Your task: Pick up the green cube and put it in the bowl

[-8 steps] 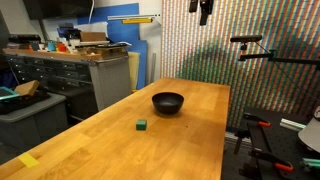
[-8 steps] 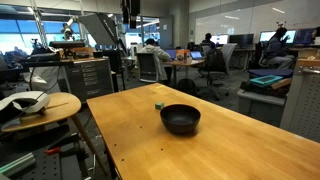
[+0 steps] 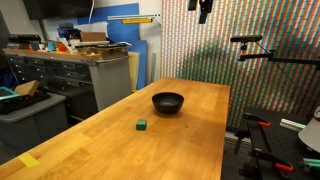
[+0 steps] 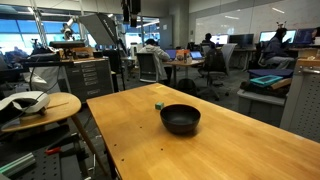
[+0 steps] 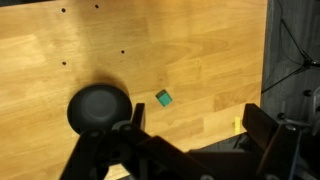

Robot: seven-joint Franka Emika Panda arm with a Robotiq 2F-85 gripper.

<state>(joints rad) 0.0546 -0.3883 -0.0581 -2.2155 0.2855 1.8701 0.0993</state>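
Note:
The small green cube [image 3: 142, 125] sits on the wooden table, a short way in front of the black bowl [image 3: 168, 102]. In an exterior view the cube [image 4: 158, 104] lies just behind the bowl [image 4: 180, 119]. My gripper [image 3: 204, 8] hangs high above the table, far from both; it also shows at the top of an exterior view [image 4: 130, 10]. In the wrist view the gripper [image 5: 195, 116] looks straight down, its fingers spread wide and empty. The cube [image 5: 163, 98] lies to the right of the bowl [image 5: 99, 108].
The wooden table [image 3: 190, 140] has a yellow tape patch [image 3: 28, 160] near one corner, also seen at the table edge in the wrist view [image 5: 237, 125]. Cabinets, desks, chairs and a camera stand surround the table.

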